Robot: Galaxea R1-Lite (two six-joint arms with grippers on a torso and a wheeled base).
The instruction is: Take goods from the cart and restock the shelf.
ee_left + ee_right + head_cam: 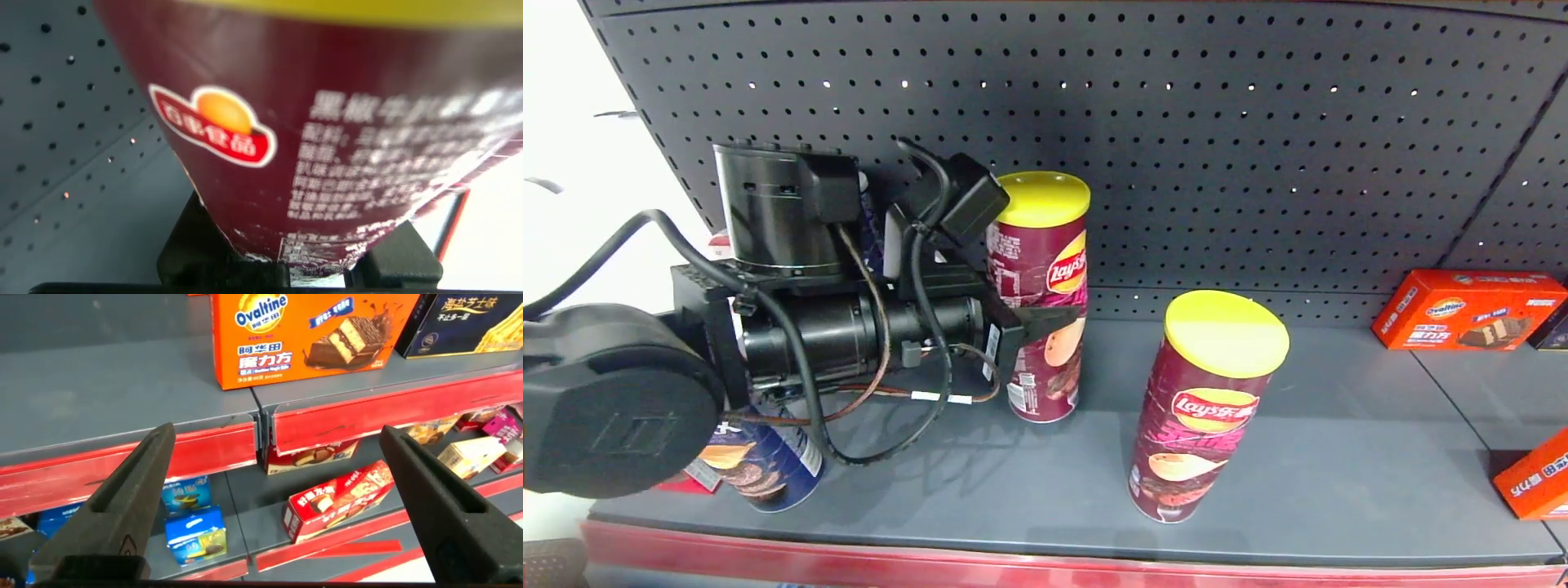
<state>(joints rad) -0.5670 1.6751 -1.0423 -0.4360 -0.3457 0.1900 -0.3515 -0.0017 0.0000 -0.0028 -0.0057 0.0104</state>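
Head view, from the left: a blue tin [768,474] stands near the front edge of the shelf [1339,457], under the left arm. The left gripper [1045,322] comes in level from the left, its fingers clamped around the lower half of a maroon chip can [1037,245] with a yellow lid. That can is held upright, long axis vertical, close to the pegboard [1176,122], and its base looks to be still above the shelf. In the left wrist view its label [327,122] sits right against the camera. I judge that carrying the can to its spot, setting it down, letting go and drawing back leftward is what remains. A second chip can [1205,408] stands further right and nearer the front, well apart. An orange box [1462,310] lies far right. In the right wrist view, the right gripper [275,433] is spread wide and empty, before lower shelves of small boxes [335,506].
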